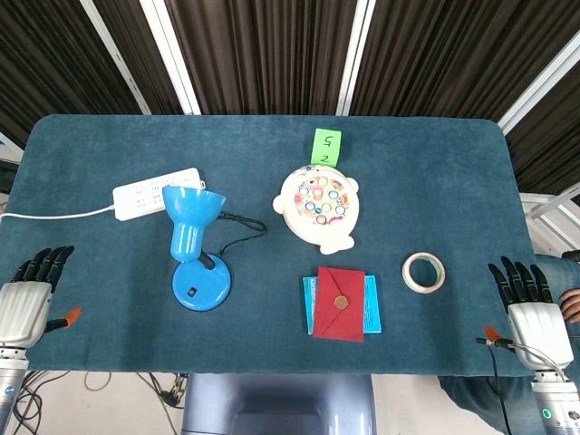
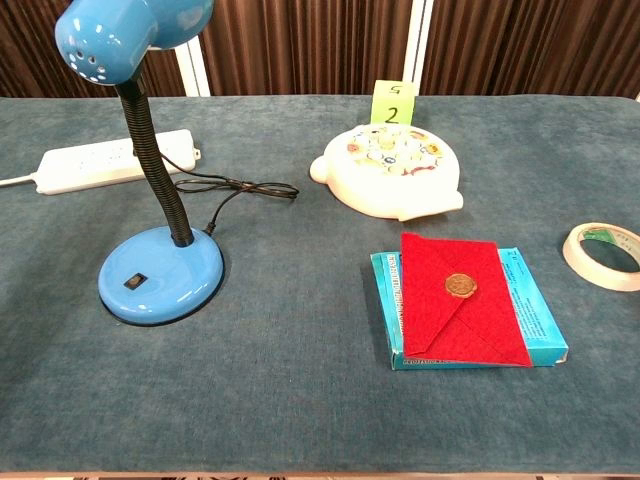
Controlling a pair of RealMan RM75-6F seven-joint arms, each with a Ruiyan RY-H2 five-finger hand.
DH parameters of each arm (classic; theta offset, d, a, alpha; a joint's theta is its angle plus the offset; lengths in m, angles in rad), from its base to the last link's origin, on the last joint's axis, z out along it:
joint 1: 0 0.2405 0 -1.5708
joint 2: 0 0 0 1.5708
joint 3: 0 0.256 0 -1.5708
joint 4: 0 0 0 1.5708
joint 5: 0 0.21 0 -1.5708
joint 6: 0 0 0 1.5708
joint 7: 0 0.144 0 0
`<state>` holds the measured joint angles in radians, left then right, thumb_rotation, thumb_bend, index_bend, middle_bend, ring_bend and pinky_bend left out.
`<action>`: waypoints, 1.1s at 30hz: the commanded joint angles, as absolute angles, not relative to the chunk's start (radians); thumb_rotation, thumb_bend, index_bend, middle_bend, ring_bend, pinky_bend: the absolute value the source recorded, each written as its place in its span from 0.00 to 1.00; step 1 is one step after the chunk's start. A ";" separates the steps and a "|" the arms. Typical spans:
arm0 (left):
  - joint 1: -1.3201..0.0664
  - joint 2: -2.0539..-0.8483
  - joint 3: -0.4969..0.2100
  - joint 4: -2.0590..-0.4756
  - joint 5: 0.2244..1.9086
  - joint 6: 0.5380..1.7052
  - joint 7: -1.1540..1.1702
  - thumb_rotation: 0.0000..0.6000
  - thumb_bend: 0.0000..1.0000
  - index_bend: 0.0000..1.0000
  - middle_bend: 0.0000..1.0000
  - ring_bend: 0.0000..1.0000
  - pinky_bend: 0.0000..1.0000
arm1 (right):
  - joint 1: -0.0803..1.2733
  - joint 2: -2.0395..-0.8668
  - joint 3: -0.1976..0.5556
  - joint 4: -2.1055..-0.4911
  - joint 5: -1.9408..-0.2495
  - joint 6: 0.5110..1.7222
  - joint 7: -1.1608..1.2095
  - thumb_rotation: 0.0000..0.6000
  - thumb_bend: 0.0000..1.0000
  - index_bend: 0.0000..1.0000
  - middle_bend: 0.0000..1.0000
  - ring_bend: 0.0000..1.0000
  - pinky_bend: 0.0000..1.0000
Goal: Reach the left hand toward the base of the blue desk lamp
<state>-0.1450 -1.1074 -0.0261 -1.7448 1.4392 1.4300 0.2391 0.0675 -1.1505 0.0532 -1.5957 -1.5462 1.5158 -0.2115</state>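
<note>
The blue desk lamp (image 1: pixel 195 245) stands upright. The left hand (image 1: pixel 27 294), empty with fingers extended, is well clear of its black cord (image 2: pixel 235 192).

Evenly and brightly lit from overhead, in both views. Soft, short shadows only: a thin dark rim under the lamp base (image 2: pixel 160 274), far inboard of the left hand (image 1: pixel 27 299), and a faint one beneath the red envelope (image 2: pixel 462 300). Mild glare on the glossy lamp shade (image 2: pixel 125 35) and on the white toy (image 1: pixel 319 208). Sharp focus across the table (image 1: pixel 109 353); slight softness at the lower corners of the head view, around both the left hand and the right hand (image 1: pixel 535 313). Dim, dark slatted background beyond the far edge.
</note>
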 commanded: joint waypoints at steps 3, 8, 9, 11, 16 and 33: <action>-0.145 -1.107 -0.025 -1.744 1.441 1.427 0.239 1.00 0.15 0.07 0.09 0.07 0.19 | 0.067 -1.150 0.053 -1.596 -1.546 1.516 -0.212 1.00 0.13 0.07 0.02 0.04 0.00; -0.144 -1.108 -0.026 -1.747 1.441 1.427 0.242 1.00 0.15 0.07 0.09 0.07 0.19 | 0.067 -1.151 0.054 -1.597 -1.544 1.517 -0.213 1.00 0.13 0.07 0.02 0.04 0.00; -0.143 -1.108 -0.026 -1.748 1.442 1.430 0.243 1.00 0.15 0.07 0.09 0.07 0.19 | 0.067 -1.151 0.054 -1.597 -1.544 1.517 -0.213 1.00 0.13 0.07 0.02 0.04 0.00; -0.141 -1.108 -0.026 -1.749 1.443 1.434 0.243 1.00 0.15 0.07 0.09 0.07 0.19 | 0.067 -1.151 0.054 -1.597 -1.544 1.517 -0.213 1.00 0.13 0.07 0.02 0.04 0.00; -0.141 -1.107 -0.027 -1.750 1.436 1.429 0.242 1.00 0.15 0.07 0.09 0.07 0.19 | 0.067 -1.151 0.054 -1.597 -1.543 1.516 -0.215 1.00 0.13 0.07 0.02 0.04 0.00; -0.153 -1.130 -0.025 -1.724 1.487 1.436 0.264 1.00 0.25 0.08 0.32 0.32 0.40 | 0.064 -1.151 0.056 -1.605 -1.531 1.514 -0.220 1.00 0.13 0.07 0.02 0.04 0.00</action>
